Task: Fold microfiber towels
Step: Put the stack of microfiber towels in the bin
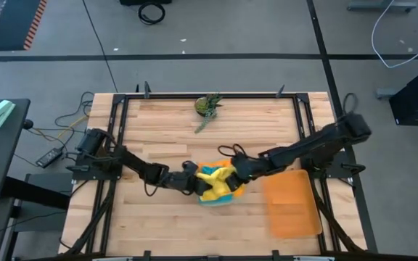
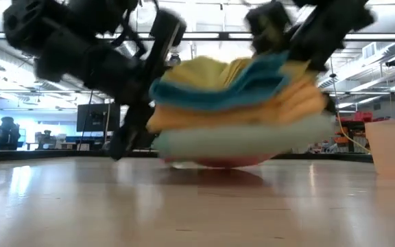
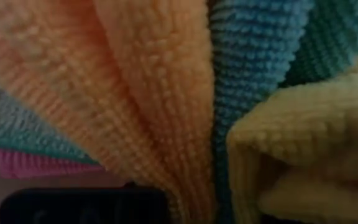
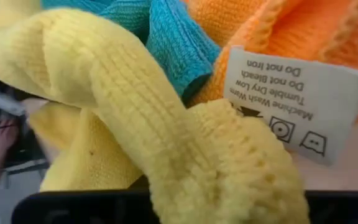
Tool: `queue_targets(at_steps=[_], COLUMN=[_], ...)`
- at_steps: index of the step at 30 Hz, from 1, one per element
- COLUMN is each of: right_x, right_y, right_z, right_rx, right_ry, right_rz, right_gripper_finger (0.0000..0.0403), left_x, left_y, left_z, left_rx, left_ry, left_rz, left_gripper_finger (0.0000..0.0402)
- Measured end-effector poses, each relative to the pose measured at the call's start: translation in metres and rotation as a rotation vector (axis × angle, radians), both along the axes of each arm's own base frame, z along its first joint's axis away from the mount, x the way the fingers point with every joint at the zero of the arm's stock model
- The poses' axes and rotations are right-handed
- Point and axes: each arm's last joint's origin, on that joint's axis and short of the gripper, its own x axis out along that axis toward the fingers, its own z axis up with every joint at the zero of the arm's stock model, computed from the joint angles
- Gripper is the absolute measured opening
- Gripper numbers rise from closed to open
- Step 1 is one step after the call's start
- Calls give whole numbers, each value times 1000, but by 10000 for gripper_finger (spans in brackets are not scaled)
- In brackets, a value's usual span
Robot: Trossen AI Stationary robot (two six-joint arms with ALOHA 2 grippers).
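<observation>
A stack of microfiber towels (image 1: 220, 187) is held over the middle of the table. From the top down the layers are yellow (image 2: 204, 72), teal (image 2: 252, 89), orange (image 2: 252, 110), pale green (image 2: 245, 140) and pink (image 2: 211, 163), and the pink one is off the wood. The top yellow towel (image 1: 213, 176) is bunched up between my two grippers. My left gripper (image 1: 194, 179) is at the stack's left side and my right gripper (image 1: 233, 172) at its right side. Both are shut in the cloth, which hides most of their fingers. My left gripper comes at the stack's left edge nearly level. Folds of orange (image 3: 160, 155), teal (image 3: 219, 186) and yellow cloth run down to its fingers (image 3: 79, 208). The cloth hides the pinch, so which layers it has cannot be told. My right gripper holds a raised fold of the yellow towel (image 4: 185, 180), slanting down from the table's right. The fold bulges over its fingers (image 4: 73, 208) and hides the pinch. The orange towel's white care label (image 4: 284, 106) lies just beside it.
A translucent orange bin stands on the table right of the stack, under my right arm. A small green spiky plant (image 1: 209, 106) stands near the far edge. Bare wood lies in front of the stack and to its left.
</observation>
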Motion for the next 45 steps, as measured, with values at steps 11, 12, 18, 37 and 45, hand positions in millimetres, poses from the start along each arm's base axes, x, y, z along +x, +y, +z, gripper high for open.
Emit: queue_targets(at_steps=[11, 12, 18, 37, 45], right_x=[-81, -88, -135, -204, -208], right_y=[44, 46, 57, 67, 61], right_z=[59, 61, 71, 67, 62], right_rx=[176, 186, 269, 179, 59], right_ry=[58, 82, 248, 601, 667], right_rz=[-75, -78, -88, -80, -52], right_gripper_finger=[45, 45, 45, 45, 45], left_x=[84, 95, 157, 258, 264], left_y=[-2, -3, -16, -30, -29], left_z=[85, 92, 97, 77, 47], left_rx=[251, 258, 243, 171, 123], left_ry=[-65, -79, -135, -196, -153], left_rz=[-358, -372, -487, -459, -387], left_gripper_finger=[73, 73, 73, 73, 73])
